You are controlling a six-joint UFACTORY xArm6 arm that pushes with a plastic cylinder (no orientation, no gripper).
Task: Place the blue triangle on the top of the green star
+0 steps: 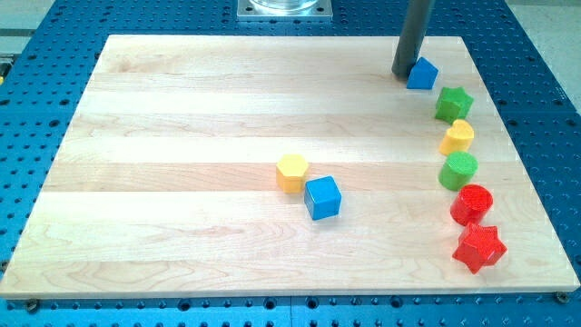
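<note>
The blue triangle (422,74) lies near the board's top right. The green star (453,104) sits just below and to the right of it, a small gap apart. My tip (403,74) rests on the board right at the blue triangle's left side, touching or nearly touching it. The dark rod rises from there out of the view's top.
Below the green star a column runs down the right side: a yellow heart (457,138), a green cylinder (458,171), a red cylinder (471,204), a red star (478,247). A yellow hexagon (291,173) and a blue cube (322,197) sit mid-board. The board's right edge (522,145) is close.
</note>
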